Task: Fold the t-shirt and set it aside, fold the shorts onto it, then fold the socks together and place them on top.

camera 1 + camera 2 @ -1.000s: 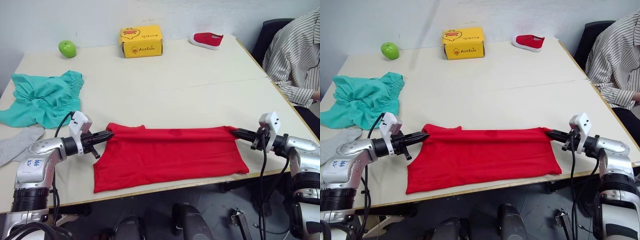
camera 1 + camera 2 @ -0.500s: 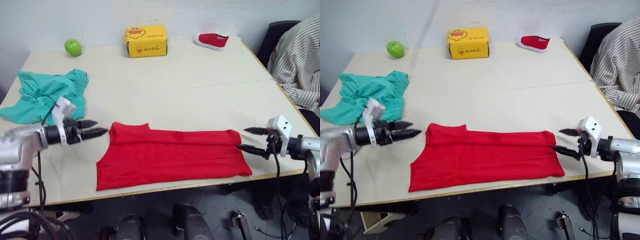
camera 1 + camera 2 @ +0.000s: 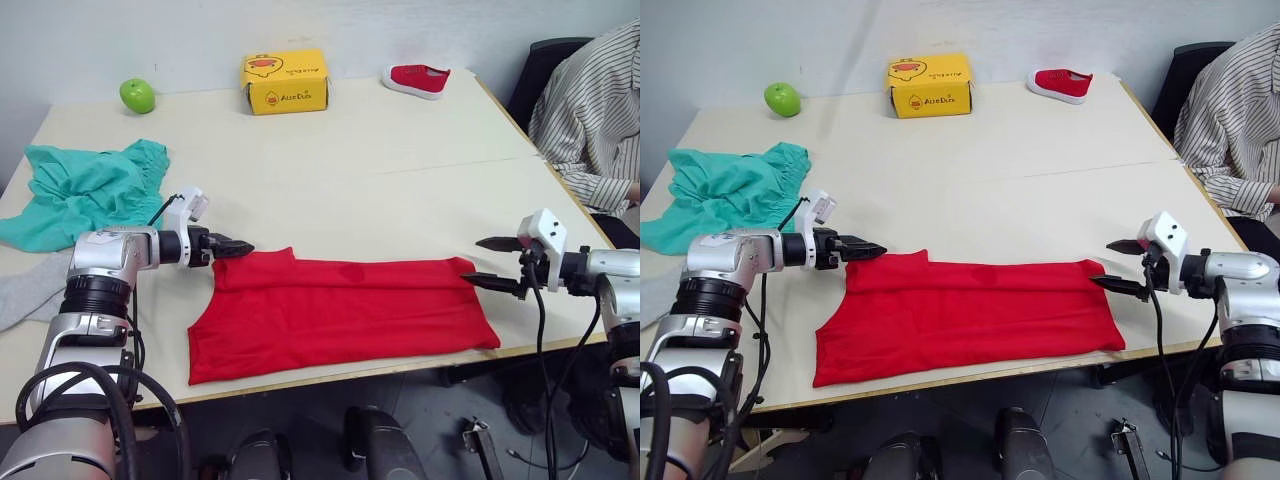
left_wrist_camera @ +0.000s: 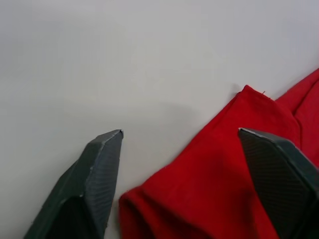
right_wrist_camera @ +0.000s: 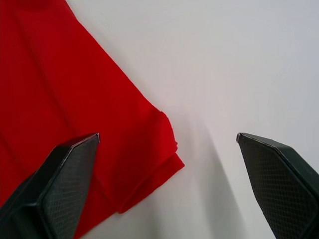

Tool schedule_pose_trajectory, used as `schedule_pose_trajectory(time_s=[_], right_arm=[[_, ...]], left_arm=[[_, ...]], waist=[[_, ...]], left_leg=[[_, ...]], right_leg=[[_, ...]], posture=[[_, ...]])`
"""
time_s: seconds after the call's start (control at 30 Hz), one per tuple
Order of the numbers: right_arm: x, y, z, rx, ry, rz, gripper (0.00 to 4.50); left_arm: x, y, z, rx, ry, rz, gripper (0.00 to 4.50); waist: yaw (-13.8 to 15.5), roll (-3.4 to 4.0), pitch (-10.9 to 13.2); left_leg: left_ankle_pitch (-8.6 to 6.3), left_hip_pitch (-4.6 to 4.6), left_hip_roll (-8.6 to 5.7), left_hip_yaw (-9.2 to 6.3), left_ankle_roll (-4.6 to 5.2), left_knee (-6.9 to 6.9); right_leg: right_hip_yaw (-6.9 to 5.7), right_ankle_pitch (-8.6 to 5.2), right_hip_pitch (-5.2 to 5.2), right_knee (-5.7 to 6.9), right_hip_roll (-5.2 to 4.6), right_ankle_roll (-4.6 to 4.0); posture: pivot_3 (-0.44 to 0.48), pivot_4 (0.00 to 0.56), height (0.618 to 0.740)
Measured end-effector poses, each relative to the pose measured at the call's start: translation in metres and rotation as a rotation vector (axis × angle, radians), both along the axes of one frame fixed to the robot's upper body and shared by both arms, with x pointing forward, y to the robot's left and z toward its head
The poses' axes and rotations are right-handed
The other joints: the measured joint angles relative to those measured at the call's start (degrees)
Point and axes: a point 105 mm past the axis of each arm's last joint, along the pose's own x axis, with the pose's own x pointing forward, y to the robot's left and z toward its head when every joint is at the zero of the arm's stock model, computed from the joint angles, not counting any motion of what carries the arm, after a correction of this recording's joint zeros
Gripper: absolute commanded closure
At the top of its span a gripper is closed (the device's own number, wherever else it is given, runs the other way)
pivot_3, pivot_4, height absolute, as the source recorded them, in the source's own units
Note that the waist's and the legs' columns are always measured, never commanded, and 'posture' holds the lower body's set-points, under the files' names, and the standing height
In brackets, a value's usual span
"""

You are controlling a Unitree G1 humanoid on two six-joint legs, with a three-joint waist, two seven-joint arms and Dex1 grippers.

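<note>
The red t-shirt (image 3: pixel 340 310) lies folded into a long flat band along the table's front edge. My left gripper (image 3: pixel 240 247) is open at the band's far left corner, and the left wrist view shows red cloth (image 4: pixel 224 174) between its spread fingers. At the band's right end my right gripper (image 3: pixel 490 262) is open just off the far right corner, holding nothing. The right wrist view shows that corner (image 5: pixel 159 134) lying between the jaws. The teal shorts (image 3: pixel 85 190) sit crumpled at the table's left. A grey sock (image 3: pixel 25 290) lies at the left edge.
A green apple (image 3: pixel 137 95), a yellow box (image 3: pixel 285 82) and a small red shoe (image 3: pixel 415 78) line the table's far side. A person in a striped shirt (image 3: pixel 590 110) sits by the right edge next to a dark chair (image 3: pixel 545 55).
Both grippers were shut on the t-shirt's ends and have let go and opened. The left one pulled away to the left, then came back to the shirt's far left corner.
</note>
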Motion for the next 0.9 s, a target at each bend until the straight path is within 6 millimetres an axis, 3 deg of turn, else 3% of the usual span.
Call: schedule_pose_trajectory(time_s=[0.13, 0.2, 0.3, 0.57, 0.9], right_arm=[[0.003, 0.004, -0.01, 0.003, 0.025, -0.001, 0.0], [0.005, 0.004, -0.01, 0.002, 0.019, 0.0, 0.41], [0.006, 0.006, -0.008, -0.013, -0.011, 0.02, 1.37], [0.006, 0.011, -0.006, -0.029, -0.04, 0.058, 4.33], [0.003, 0.01, 0.0, -0.044, -0.136, 0.082, 4.46]], left_arm=[[0.002, -0.002, 0.001, 0.012, -0.037, -0.021, 2.86], [0.002, -0.003, 0.001, 0.013, -0.044, -0.027, 3.51], [0.002, -0.005, 0.004, 0.014, -0.069, -0.048, 4.5], [0.002, -0.005, 0.007, 0.018, -0.137, -0.082, 4.5], [-0.008, -0.006, 0.021, 0.012, -0.337, -0.196, 4.5]], waist=[[0.0, 0.0, 0.0], [0.0, 0.0, 0.0], [0.0, 0.0, 0.0], [0.0, 0.0, 0.0], [0.0, 0.0, 0.0]], left_leg=[[0.0, 0.0, -0.01, 0.0, 0.01, 0.01], [0.0, 0.0, -0.01, 0.0, 0.01, 0.01], [0.0, 0.0, 0.0, -0.01, 0.0, 0.01], [0.0, 0.0, -0.01, -0.01, 0.01, 0.02], [0.0, 0.0, 0.01, -0.03, 0.0, 0.02]], right_leg=[[0.01, 0.0, 0.0, 0.01, -0.02, 0.0], [0.01, 0.0, 0.0, 0.01, -0.02, 0.0], [0.0, 0.0, 0.0, 0.01, -0.02, 0.0], [0.01, 0.0, 0.0, 0.03, -0.03, 0.0], [0.01, 0.0, 0.0, 0.03, -0.03, 0.0]], posture=[[0.0, 0.15, 0.74], [0.0, 0.15, 0.74], [0.0, 0.15, 0.74], [0.0, 0.15, 0.74], [0.0, 0.15, 0.74]])
